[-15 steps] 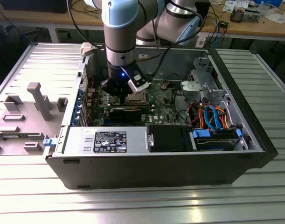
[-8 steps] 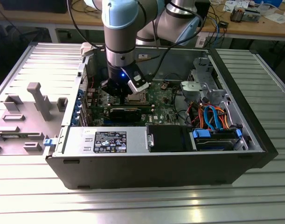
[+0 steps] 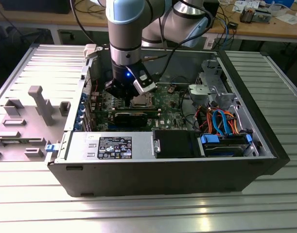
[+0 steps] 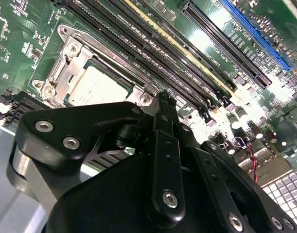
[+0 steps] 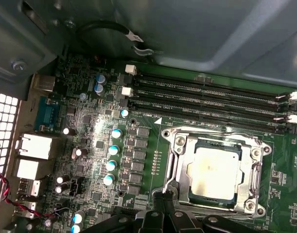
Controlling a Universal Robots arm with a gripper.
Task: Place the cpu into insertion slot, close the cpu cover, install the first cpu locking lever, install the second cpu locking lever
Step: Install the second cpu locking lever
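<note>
We see the cpu [image 5: 214,173] already sitting in the insertion slot [image 5: 245,206], with the cpu cover [image 5: 180,143] lying around it. Our gripper [image 5: 163,206] hovers just beside the socket's edge, with its fingers together and holding nothing.

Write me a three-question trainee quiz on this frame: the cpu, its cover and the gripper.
1. True or false: the cpu sits in the insertion slot.
2. In the first wrist view, the cover is: A) standing upright off the socket, B) lying down around the cpu, C) missing.
3. Fill in: in the exterior view the gripper hangs inside the computer ____, above the green board.

Key: 1 true; 2 B; 3 case.
</note>
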